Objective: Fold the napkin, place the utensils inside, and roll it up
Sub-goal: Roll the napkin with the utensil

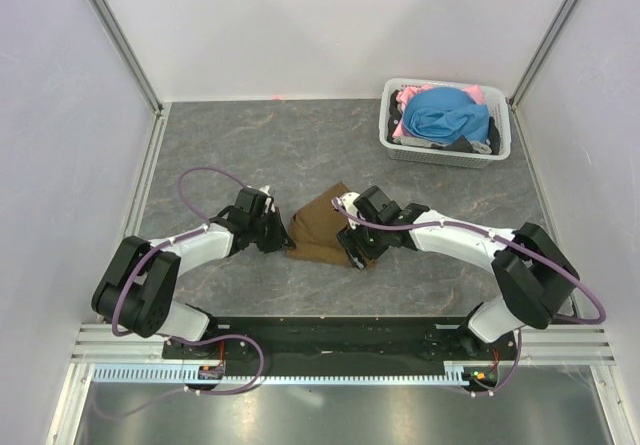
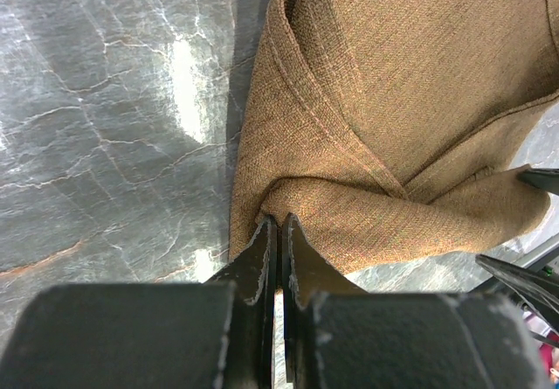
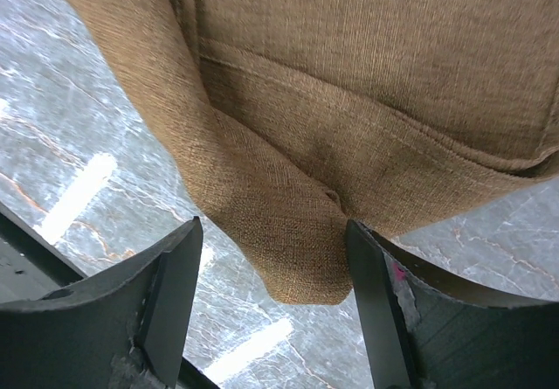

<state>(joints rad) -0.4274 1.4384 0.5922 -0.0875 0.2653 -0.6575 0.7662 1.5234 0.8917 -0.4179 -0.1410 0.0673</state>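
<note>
The brown napkin [image 1: 320, 227] lies bunched and partly rolled in the middle of the table, between the two arms. My left gripper [image 1: 283, 235] is at its left end. In the left wrist view that gripper [image 2: 279, 221] is shut, pinching a corner where the folds of the napkin [image 2: 393, 100] converge. My right gripper [image 1: 353, 243] is at the right end. In the right wrist view it [image 3: 273, 224] stands open, with the rounded end of the napkin [image 3: 349, 83] hanging between its fingers, close to the right one. The utensils are hidden.
A white basket [image 1: 447, 155] at the back right holds blue cloth [image 1: 445, 115] and pink cloth [image 1: 410, 95]. Pale walls with metal rails close in the grey marbled table [image 1: 230, 145] on three sides.
</note>
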